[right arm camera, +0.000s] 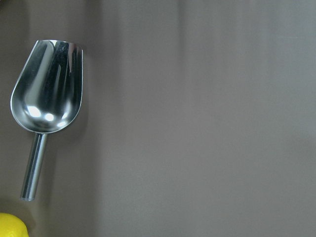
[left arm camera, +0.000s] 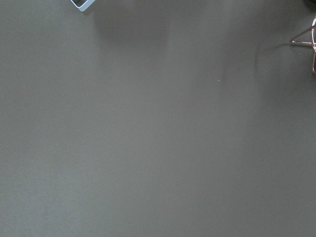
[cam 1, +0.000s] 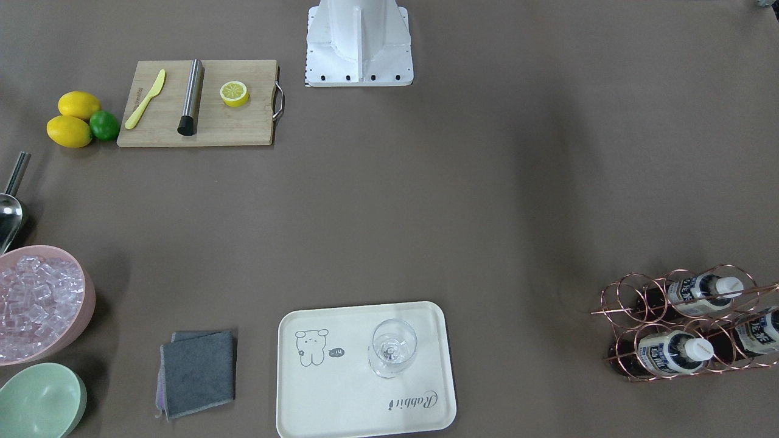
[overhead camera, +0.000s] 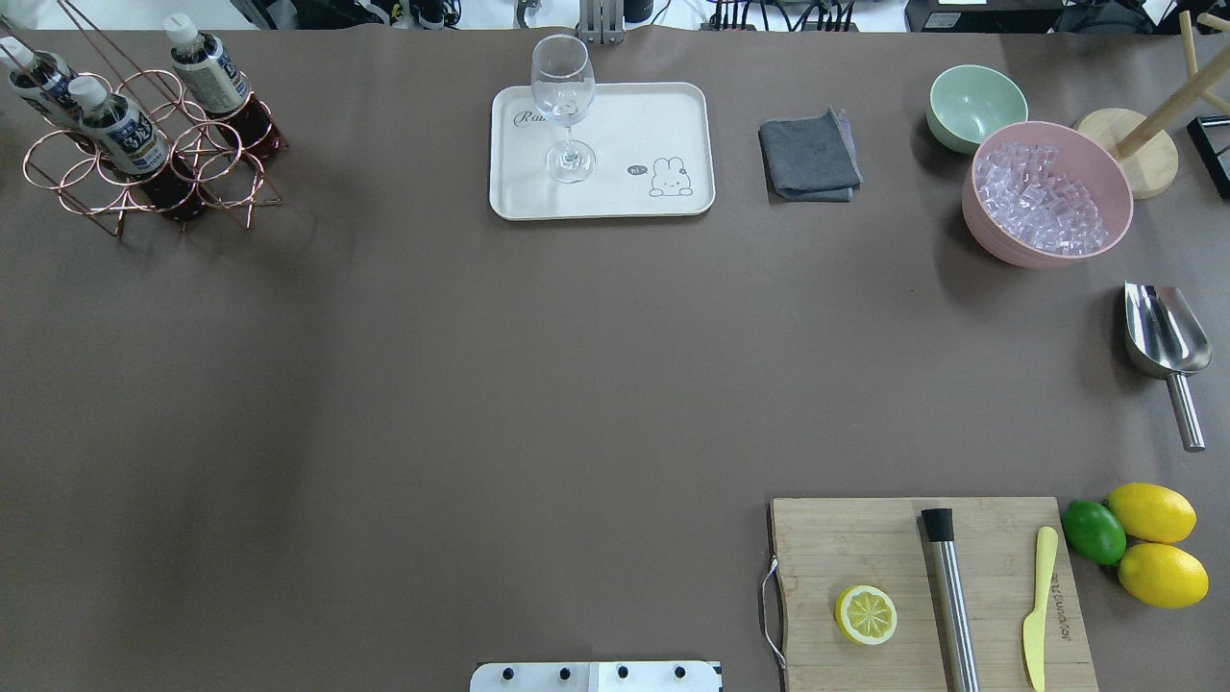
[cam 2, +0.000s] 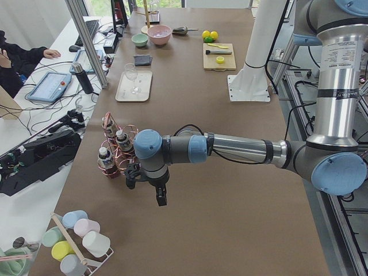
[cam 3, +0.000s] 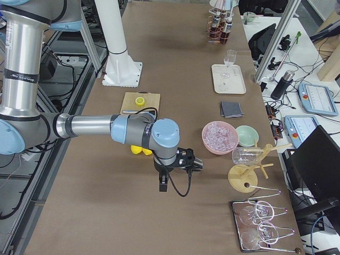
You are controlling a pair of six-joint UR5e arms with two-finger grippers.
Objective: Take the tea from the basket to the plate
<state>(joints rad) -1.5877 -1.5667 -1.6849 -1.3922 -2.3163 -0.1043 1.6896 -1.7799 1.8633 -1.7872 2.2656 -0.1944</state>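
Three tea bottles [overhead camera: 120, 130] with white caps lie in the rose-gold wire basket [overhead camera: 60, 161] at the far left corner; they also show in the front view [cam 1: 672, 351], in the basket [cam 1: 608, 310]. The cream plate [overhead camera: 625, 125] sits at the far middle [cam 1: 341, 389] and carries an upright wine glass [overhead camera: 564, 106]. My left gripper [cam 2: 146, 188] hangs above the table just beside the basket [cam 2: 118, 152]. My right gripper [cam 3: 178, 172] hovers near the lemons. Both show only in the side views, so I cannot tell whether they are open or shut.
A grey cloth [overhead camera: 809, 156], green bowl [overhead camera: 971, 104], pink ice bowl [overhead camera: 1045, 192] and metal scoop [overhead camera: 1165, 336] lie at the right. A cutting board [overhead camera: 922, 596] with lemon half, muddler and knife sits near right, beside lemons and a lime [overhead camera: 1094, 531].
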